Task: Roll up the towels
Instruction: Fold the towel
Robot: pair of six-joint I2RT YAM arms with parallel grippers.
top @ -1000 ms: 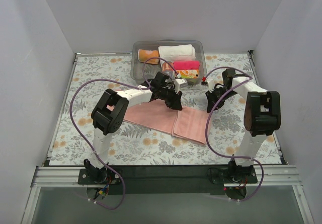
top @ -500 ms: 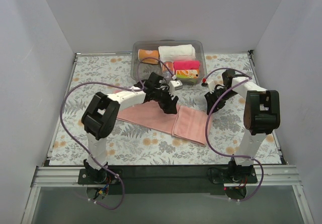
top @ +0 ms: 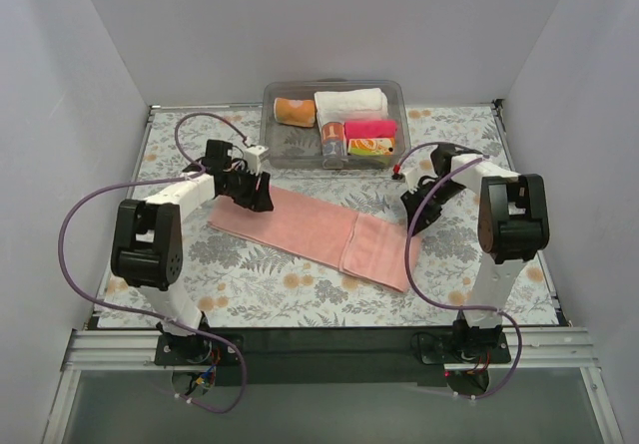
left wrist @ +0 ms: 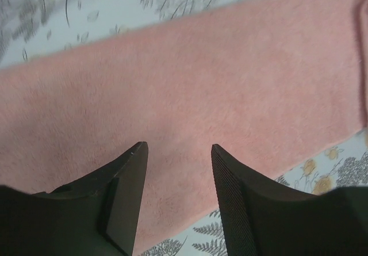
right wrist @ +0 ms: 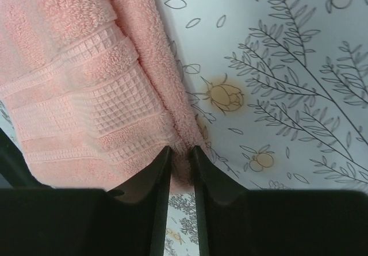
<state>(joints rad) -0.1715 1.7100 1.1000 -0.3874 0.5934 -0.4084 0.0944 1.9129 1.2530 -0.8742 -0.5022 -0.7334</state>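
Observation:
The salmon-pink towel (top: pixel 319 232) lies flat as a long strip across the middle of the floral table, slanting from upper left to lower right, with its right end folded over. My left gripper (top: pixel 262 197) is open just above the towel's upper left end (left wrist: pixel 190 89), nothing between its fingers. My right gripper (top: pixel 411 217) is shut on the towel's right edge (right wrist: pixel 167 89), pinching the thick hem at the table. The small patterned cloth is rolled up in the bin.
A clear plastic bin (top: pixel 333 97) stands at the back centre, holding an orange roll (top: pixel 295 111), a white rolled towel (top: pixel 350 101), a hot-pink roll (top: pixel 369 128) and a small rolled patterned cloth. Grey walls close the table on three sides.
My left arm has swung from the towel's middle to its upper left end, and the towel lies much as before. My right gripper has stayed at the right edge.

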